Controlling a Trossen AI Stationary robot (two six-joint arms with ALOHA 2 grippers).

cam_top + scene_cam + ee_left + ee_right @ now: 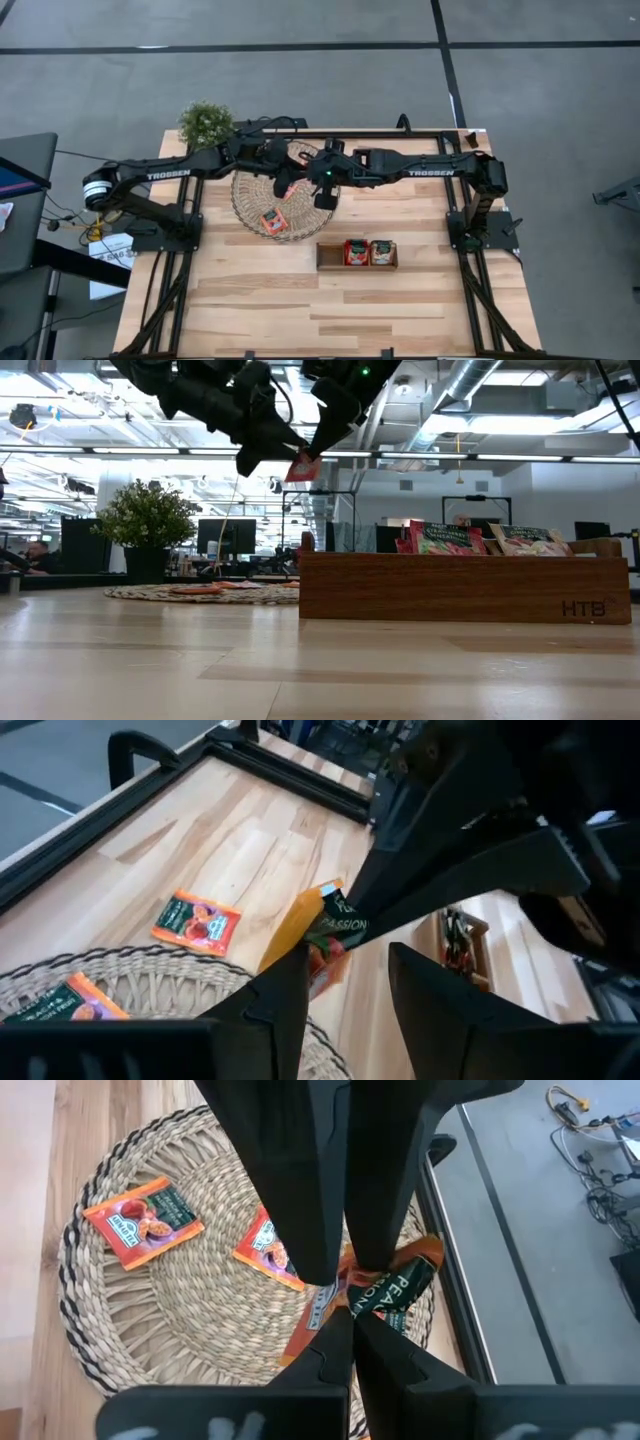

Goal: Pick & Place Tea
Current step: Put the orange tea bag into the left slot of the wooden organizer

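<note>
High view, largest item first: one wooden table (330, 310) carries two dark arms, one round woven mat (262, 192), one potted plant (206, 122) at the far left corner, and one brown wooden tray (357, 266).

Tray contents: two tea sachets standing upright side by side, one red (355, 252) and one paler (381, 251); the rest of the tray cannot be checked from these views.

Mat contents: one red sachet (273, 219) lies flat near its front edge in the high view. Right wrist view shows at least three sachets flat on the mat (143, 1218) (268, 1246).

Both grippers meet above the mat. Right gripper (290, 187) is clamped shut on one red sachet (303, 467), held in the air well clear of the table. Left gripper (345, 990) has its fingers parted, close to that sachet.
</note>
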